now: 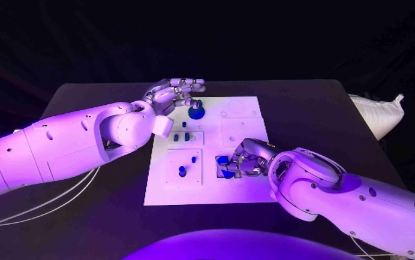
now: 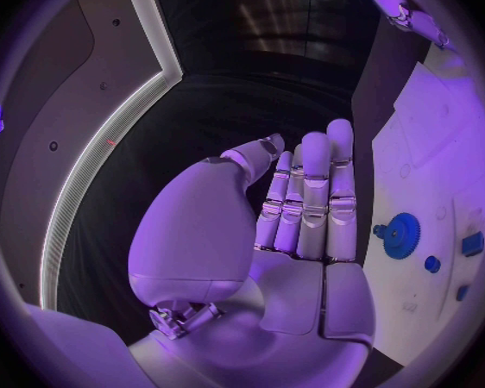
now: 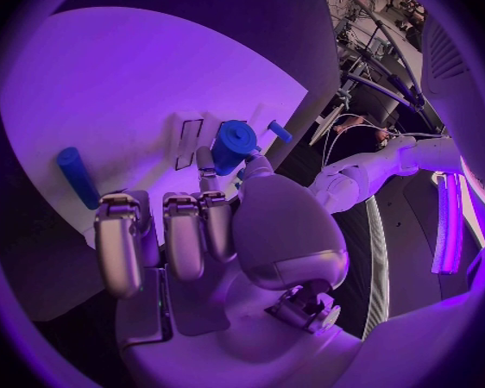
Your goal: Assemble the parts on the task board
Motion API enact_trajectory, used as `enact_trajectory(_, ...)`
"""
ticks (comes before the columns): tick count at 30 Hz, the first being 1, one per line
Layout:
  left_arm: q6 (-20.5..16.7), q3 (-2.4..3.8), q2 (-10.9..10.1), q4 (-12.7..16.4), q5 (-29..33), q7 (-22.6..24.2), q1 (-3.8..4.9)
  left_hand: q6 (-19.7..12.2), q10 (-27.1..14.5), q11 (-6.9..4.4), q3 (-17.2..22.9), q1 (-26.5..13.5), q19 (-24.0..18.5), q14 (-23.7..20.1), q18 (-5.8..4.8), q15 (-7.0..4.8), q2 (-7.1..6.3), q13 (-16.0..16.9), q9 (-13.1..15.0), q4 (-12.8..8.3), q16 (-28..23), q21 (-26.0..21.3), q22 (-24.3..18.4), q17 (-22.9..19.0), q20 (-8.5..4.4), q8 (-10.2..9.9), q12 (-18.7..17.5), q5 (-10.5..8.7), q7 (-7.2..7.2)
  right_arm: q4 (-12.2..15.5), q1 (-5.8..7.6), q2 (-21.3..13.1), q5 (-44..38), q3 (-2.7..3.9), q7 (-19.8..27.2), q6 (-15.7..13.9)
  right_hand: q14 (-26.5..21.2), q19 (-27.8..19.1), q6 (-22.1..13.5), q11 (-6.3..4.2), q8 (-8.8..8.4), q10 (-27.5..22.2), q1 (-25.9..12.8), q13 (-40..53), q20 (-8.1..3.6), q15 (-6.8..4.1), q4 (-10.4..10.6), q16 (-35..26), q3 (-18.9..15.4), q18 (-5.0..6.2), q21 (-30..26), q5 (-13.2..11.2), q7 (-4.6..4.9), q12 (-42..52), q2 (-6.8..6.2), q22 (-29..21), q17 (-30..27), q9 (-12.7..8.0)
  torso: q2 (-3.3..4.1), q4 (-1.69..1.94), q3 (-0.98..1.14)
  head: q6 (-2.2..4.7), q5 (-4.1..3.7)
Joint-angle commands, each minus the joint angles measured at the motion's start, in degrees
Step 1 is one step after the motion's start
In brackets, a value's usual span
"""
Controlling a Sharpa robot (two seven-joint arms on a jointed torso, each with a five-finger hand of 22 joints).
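The white task board [image 1: 242, 188] lies in the middle of the table. My left hand [image 1: 177, 94] hovers over the board's far left corner with its fingers straight and apart [image 2: 307, 198], holding nothing. A blue gear [image 1: 196, 114] stands on the board just beside it [image 2: 400, 234]. My right hand [image 1: 246, 159] is over the board's near right part. Its thumb and a finger pinch a blue cylindrical part [image 3: 232, 145], and its other fingers [image 3: 183, 233] are curled. A blue rod [image 3: 75, 177] lies on the board near that hand.
Small blue parts [image 1: 182, 136] stand in the board's left column, and there is a square recess nearer me. A small blue peg [image 3: 278, 130] stands beyond the held part. A pale bag [image 1: 379, 113] lies at the table's right edge.
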Motion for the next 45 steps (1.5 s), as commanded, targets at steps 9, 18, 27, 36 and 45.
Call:
enact_trajectory(9,1.0,0.04,0.1,0.1,-0.4,0.2,-0.03,-0.6,-0.6,0.07,-0.4,-0.2,-0.1,-0.5,0.59,-0.06,0.24,0.0,0.0,-0.1,0.2,-0.3,-0.1,-0.1,0.37,0.2,0.3,0.27,0.01,0.1,-0.02,0.1,-7.9,-0.05,-0.5,1.6,4.9,3.5,0.5,-0.26,-1.08,2.1,-8.5,8.8,-0.58,-0.56,0.1,-0.6,-7.3,-0.63,-0.7,-15.6,-0.23,-2.0,-1.16,11.8,9.7,1.4,0.08,-0.02,0.05,-0.03,-0.02)
enact_trajectory(18,1.0,0.04,0.1,0.1,-0.5,0.2,-0.03,-0.6,-0.6,0.07,-0.4,-0.2,-0.1,-0.5,0.59,-0.06,0.24,0.0,0.0,-0.1,0.2,-0.3,-0.1,-0.1,0.37,0.2,0.3,0.27,0.01,0.7,-0.03,0.0,-8.8,-0.05,-0.3,2.3,4.9,3.5,1.2,-0.49,-1.11,2.2,-0.2,8.9,-0.71,-0.71,-4.1,-0.7,-5.7,-0.62,-0.8,-15.1,-0.50,-2.1,-0.51,11.8,9.8,2.4,0.05,0.07,0.02,-0.16,0.06)
enact_trajectory(27,1.1,0.04,0.1,0.0,-0.5,0.2,-0.03,-0.6,-0.6,0.07,-0.4,-0.2,-0.1,-0.5,0.59,-0.06,0.24,0.0,0.0,-0.1,0.2,-0.3,-0.1,-0.1,0.37,0.2,0.3,0.27,0.01,-0.2,-0.11,0.8,-9.8,-0.21,-0.2,3.5,5.0,3.6,2.0,-0.88,-0.85,2.4,9.1,9.1,-0.98,-1.04,-10.3,-0.6,-2.5,-0.66,-0.7,-15.5,-0.86,-2.0,-0.13,11.9,10.0,3.4,0.03,0.01,0.01,-0.28,0.07)
enact_trajectory(36,1.2,0.04,0.1,0.0,-0.5,0.1,-0.03,-0.6,-0.6,0.07,-0.4,-0.2,-0.1,-0.5,0.59,-0.06,0.24,0.0,0.0,-0.1,0.2,-0.3,-0.1,-0.1,0.37,0.2,0.3,0.27,0.01,-1.2,-0.21,1.3,-11.3,-0.56,-0.3,2.6,5.0,3.6,2.4,-1.22,-0.79,2.4,11.9,9.1,-1.30,-1.35,-12.6,-0.7,-0.3,-0.66,-0.7,-15.5,-1.23,-2.1,1.10,11.9,9.9,3.8,0.02,0.00,0.00,-0.35,0.05)
enact_trajectory(45,1.2,0.03,0.0,0.0,-0.5,0.0,-0.03,-0.6,-0.6,0.07,-0.4,-0.2,-0.1,-0.5,0.59,-0.06,0.24,0.0,0.0,-0.1,0.2,-0.3,-0.1,-0.1,0.37,0.2,0.3,0.27,0.01,1.2,-0.23,-1.9,-8.0,-0.42,0.3,-0.9,4.8,3.1,1.6,-0.65,-1.51,2.0,5.2,8.7,-1.03,-0.91,-8.4,-1.0,-2.1,-0.48,-1.3,-13.5,-0.59,-3.0,0.15,11.3,9.3,4.1,0.02,-0.13,0.03,-0.28,0.01)
